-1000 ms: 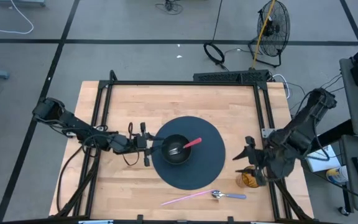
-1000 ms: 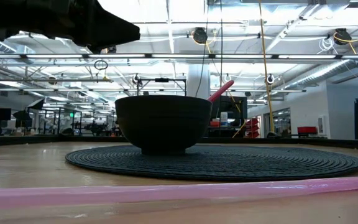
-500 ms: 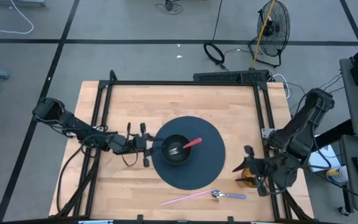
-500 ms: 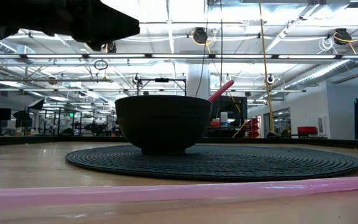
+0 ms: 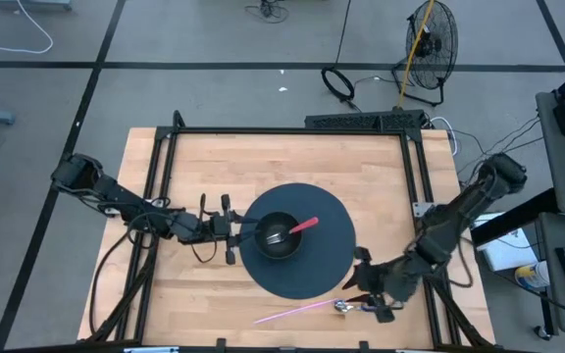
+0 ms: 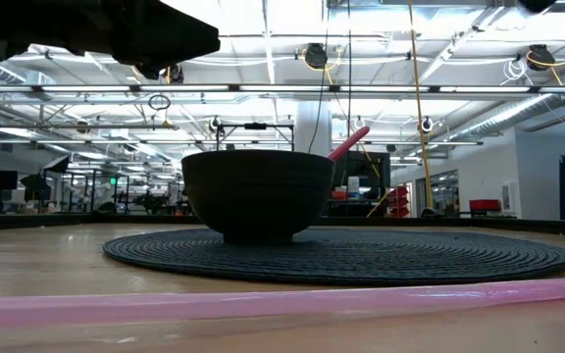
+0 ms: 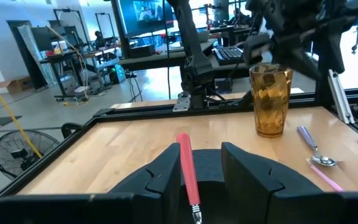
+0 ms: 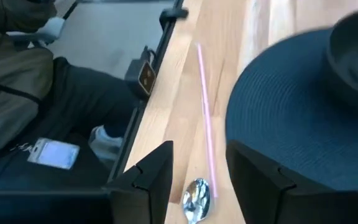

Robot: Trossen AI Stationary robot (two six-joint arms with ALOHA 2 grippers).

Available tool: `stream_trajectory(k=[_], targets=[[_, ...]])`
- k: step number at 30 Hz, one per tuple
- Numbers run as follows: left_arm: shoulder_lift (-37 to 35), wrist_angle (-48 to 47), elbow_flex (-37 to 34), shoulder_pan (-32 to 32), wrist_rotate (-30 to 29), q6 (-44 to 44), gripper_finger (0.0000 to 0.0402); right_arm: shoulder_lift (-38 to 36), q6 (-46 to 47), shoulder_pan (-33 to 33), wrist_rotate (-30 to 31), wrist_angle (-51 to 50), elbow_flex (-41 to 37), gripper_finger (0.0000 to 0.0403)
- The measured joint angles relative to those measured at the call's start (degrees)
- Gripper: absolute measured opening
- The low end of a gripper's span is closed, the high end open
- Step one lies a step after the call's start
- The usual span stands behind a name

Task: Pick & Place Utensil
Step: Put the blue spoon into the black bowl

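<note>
Two arms: both well above the wooden tabletop (image 5: 194, 157).
Left end effector (image 5: 231, 229): just beside the black bowl (image 5: 278, 235), on its left; fingers (image 7: 160, 177) apart, holding nothing.
Right end effector (image 5: 359, 291): well above the spoon (image 5: 361, 308) near the front edge; fingers (image 8: 151, 171) spread to either side of the spoon bowl (image 8: 196, 198), not closed on it.
Bowl: centred on the round dark placemat (image 5: 327, 260); a red-handled utensil (image 5: 302, 226) leans inside, handle over the rim.
Spoon: flat on the tabletop, just off the mat's front edge, purple handle.
Pink straw (image 5: 292, 313): lies beside the spoon, along the front edge.
Amber glass (image 7: 270, 101): upright, near the right arm.
Person (image 8: 17, 81): seated past the tabletop edge, in the right wrist view.
</note>
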Motion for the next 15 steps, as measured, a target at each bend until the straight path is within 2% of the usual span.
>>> stream_trajectory(k=[9, 15], targets=[[0.0, 0.0, 0.0, 0.0, 0.0, 0.1, 0.0122, 3.8, 4.1, -4.5, -6.8, -1.9, 0.7, 0.0174], [0.0, 0.0, 0.0, 0.0, 0.0, 0.5, 0.0122, 11.0, 3.5, -7.8, -15.3, -7.8, 7.5, 0.0174]])
